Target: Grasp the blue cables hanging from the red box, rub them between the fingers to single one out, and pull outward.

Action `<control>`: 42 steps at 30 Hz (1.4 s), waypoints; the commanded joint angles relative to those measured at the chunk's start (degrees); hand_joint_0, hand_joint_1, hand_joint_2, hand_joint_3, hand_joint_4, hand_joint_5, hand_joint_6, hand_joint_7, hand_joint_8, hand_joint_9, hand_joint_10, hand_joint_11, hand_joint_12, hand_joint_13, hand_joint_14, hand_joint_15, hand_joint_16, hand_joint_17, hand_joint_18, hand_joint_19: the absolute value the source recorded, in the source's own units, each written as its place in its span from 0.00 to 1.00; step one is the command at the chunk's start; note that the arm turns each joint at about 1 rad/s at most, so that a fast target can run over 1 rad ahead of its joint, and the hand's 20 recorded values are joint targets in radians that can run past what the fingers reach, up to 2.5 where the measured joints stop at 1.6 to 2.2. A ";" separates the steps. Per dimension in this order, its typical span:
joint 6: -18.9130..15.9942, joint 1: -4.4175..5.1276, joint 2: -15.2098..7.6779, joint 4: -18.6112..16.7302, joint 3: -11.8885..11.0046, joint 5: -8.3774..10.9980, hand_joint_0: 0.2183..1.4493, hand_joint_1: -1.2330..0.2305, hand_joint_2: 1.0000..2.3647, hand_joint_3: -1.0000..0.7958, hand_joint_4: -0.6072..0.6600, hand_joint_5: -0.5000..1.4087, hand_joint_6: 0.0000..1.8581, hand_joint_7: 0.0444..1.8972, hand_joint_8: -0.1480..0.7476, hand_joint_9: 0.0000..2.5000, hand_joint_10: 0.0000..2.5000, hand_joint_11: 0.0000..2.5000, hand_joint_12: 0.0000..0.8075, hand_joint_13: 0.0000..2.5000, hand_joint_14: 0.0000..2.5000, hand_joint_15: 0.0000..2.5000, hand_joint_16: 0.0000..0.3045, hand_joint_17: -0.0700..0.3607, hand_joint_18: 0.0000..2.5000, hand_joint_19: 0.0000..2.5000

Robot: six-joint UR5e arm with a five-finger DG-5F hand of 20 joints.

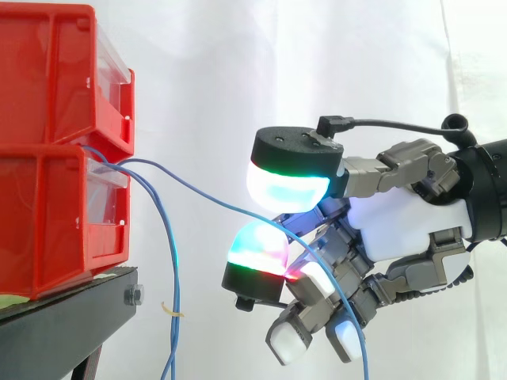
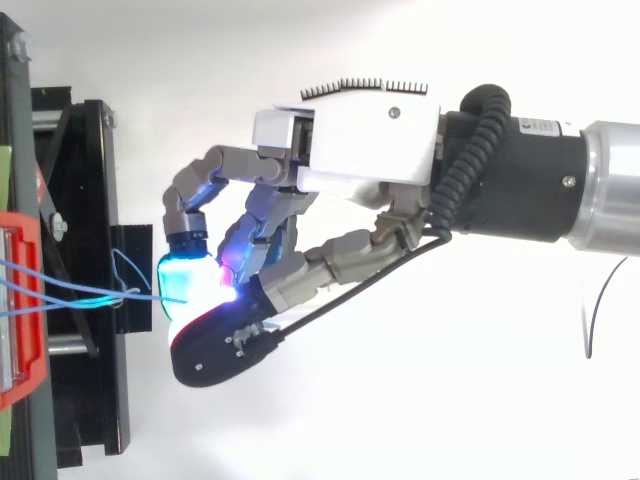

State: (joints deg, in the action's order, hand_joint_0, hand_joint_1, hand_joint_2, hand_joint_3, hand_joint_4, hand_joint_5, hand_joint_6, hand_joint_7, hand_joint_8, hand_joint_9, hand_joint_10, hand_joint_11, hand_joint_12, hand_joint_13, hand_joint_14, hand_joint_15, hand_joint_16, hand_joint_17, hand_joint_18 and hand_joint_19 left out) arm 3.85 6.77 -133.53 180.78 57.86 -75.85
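Two red bins (image 1: 47, 79) sit stacked on a black stand (image 1: 71, 305) at the left of the side view. Blue cables (image 1: 174, 277) come out at the front, where the upper bin meets the lower one. Most of them hang straight down past the edge of the stand. A single cable (image 1: 214, 202) swings out to the right in a shallow arc and reaches the hand (image 1: 396, 222), which enters from the right. The hand's fingers are curled, and the cable passes between two glowing fingertips (image 1: 257, 249). Beyond them it drops along the lower fingers to the bottom edge.

In the top view the red bins (image 2: 33, 370) lie at the left edge, with the black stand (image 2: 90, 400) beside them. The blue cables (image 2: 60, 281) run rightward from the bins and converge. The single cable (image 2: 140, 297) reaches the cyan-lit pads, not yet pinched by the hand (image 2: 370, 150), well clear of the bins.
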 commanded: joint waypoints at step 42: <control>0.36 -0.97 4.95 7.22 0.06 -0.79 0.33 0.28 0.01 0.44 0.61 0.20 0.48 0.62 0.60 0.45 0.01 0.31 0.52 0.34 0.01 0.19 0.19 0.47 0.41 0.22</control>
State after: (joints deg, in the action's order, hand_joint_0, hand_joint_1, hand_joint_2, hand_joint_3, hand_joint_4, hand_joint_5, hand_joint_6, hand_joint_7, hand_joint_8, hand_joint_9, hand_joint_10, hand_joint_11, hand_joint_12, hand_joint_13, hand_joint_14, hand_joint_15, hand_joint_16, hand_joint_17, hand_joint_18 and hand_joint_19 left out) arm 4.02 6.03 -129.43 187.23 57.90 -76.50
